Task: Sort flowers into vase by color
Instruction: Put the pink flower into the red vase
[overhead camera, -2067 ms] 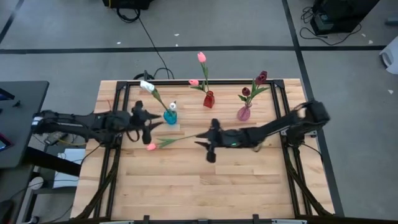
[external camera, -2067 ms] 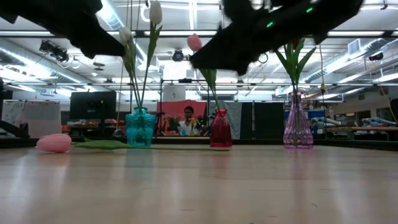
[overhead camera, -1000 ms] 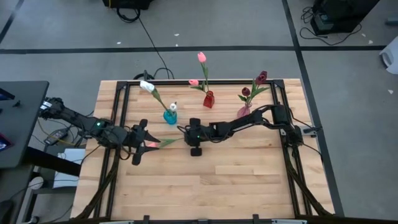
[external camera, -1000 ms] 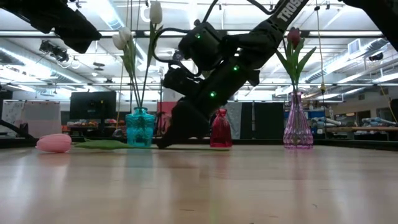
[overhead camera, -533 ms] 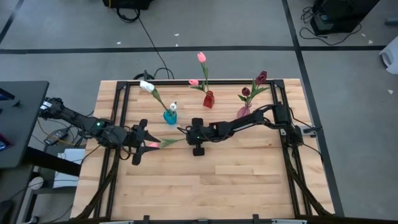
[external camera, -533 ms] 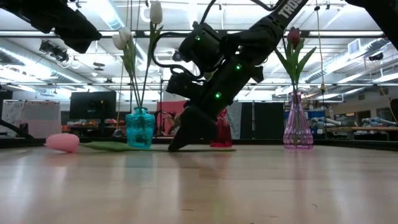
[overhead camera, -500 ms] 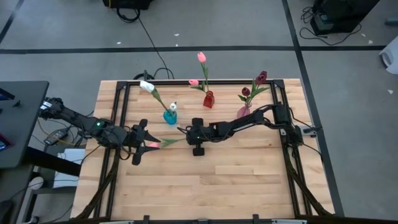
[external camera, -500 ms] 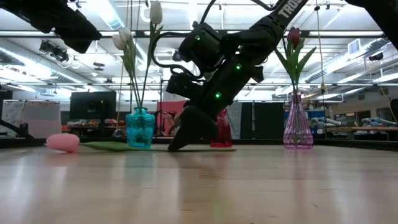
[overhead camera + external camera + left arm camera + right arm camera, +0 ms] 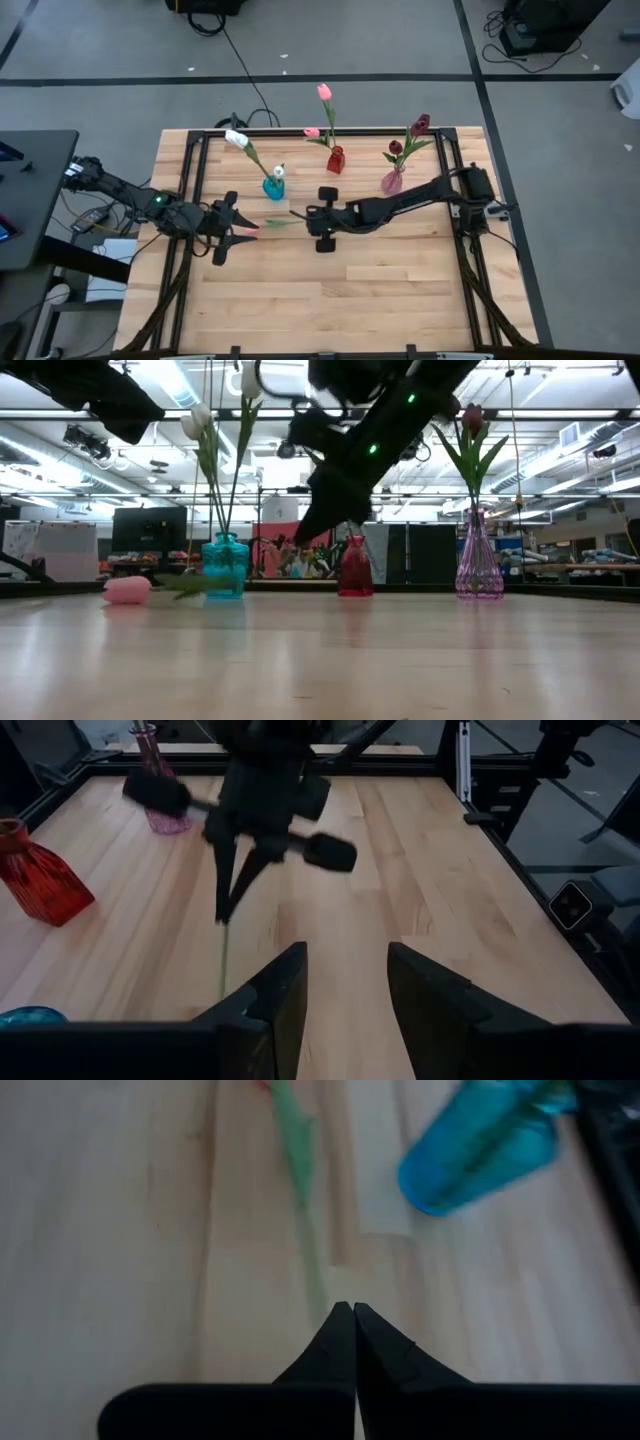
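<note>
Now the right gripper [image 9: 297,214] pinches the pink tulip's [image 9: 262,224] stem; left gripper [image 9: 236,213] stands open.

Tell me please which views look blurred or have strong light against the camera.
Low view: bright ceiling lights behind, so the arms are dark silhouettes, and the right hand is smeared by motion. Right wrist view: the green stem and teal vase are soft and unfocused. High view: evenly lit, no glare.

Table [image 9: 330,300] is pale blond wood with a black frame; three glass vases on it: teal vase [image 9: 273,187], red vase [image 9: 336,160], pinkish-purple vase [image 9: 392,182]. White tulips [image 9: 237,139] in the teal, pink tulips [image 9: 324,92] in the red, maroon tulips [image 9: 419,125] in the purple; loose tulip [image 9: 262,224] is pink with a green stem.
</note>
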You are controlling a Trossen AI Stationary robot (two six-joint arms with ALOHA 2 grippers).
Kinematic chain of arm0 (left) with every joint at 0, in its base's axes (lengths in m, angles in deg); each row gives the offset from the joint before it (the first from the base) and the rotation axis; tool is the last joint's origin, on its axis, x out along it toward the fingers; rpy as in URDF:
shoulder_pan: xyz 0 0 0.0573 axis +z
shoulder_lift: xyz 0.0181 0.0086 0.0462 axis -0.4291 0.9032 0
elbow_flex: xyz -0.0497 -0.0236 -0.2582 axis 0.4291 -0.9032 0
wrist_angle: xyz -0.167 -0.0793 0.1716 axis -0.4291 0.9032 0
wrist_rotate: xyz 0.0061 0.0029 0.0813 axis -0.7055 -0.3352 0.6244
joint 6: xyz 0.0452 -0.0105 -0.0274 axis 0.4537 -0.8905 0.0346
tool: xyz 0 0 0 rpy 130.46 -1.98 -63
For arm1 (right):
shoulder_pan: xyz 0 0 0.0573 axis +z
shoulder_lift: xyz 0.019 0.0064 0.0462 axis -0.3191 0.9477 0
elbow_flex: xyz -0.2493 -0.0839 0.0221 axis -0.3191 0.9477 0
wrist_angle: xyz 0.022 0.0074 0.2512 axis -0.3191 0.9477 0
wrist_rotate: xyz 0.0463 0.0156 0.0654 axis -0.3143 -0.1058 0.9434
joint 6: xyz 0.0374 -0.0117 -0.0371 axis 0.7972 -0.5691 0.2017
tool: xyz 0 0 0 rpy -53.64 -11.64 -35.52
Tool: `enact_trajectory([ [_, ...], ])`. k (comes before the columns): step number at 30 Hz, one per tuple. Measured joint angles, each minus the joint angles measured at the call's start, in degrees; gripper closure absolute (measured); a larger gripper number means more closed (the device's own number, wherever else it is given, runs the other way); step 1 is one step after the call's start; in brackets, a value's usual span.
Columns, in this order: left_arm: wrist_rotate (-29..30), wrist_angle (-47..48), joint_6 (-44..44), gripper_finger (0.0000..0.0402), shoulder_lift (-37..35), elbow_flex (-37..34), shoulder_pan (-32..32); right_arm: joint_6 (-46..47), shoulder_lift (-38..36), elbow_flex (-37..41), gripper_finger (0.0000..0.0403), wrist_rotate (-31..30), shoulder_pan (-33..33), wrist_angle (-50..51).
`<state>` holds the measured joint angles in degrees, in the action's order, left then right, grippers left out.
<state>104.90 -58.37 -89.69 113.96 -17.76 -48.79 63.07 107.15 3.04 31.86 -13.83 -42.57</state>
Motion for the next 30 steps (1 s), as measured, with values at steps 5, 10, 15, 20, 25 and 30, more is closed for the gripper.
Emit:
enact_trajectory([
  [5, 0.89, -0.08, -0.09, 0.0257, 0.0, 0.0, 0.0, 2.34, -5.28, 0.04, 0.0401, -4.23, 2.66, 4.8],
  [10, 1.58, -2.56, -0.33, 0.0257, 0.0, -1.22, 0.0, 3.68, -7.0, 0.01, 0.04, -4.95, 4.92, 5.8],
  [15, 1.77, -7.05, 0.74, 0.0257, 0.0, -3.87, 0.0, 4.67, -3.05, -0.03, 0.0361, -0.48, 4.69, -1.44],
  [20, 2.52, -8.29, 1.09, 0.0257, 0.01, -4.72, 0.02, 2.74, 4.02, -0.03, 0.0318, 0.81, 3.43, -7.45],
  [25, 2.5, -8.21, 1.25, 0.0257, 0.0, -4.74, 0.02, 2.1, 8.44, 0.01, 0.0291, 2.96, 0.34, -10.37],
  [30, 3.33, -8.1, 1.49, 0.0257, 0.0, -4.74, 0.01, 2.11, 10.92, -0.03, 0.0277, 11.41, -2.29, -18.54],
])
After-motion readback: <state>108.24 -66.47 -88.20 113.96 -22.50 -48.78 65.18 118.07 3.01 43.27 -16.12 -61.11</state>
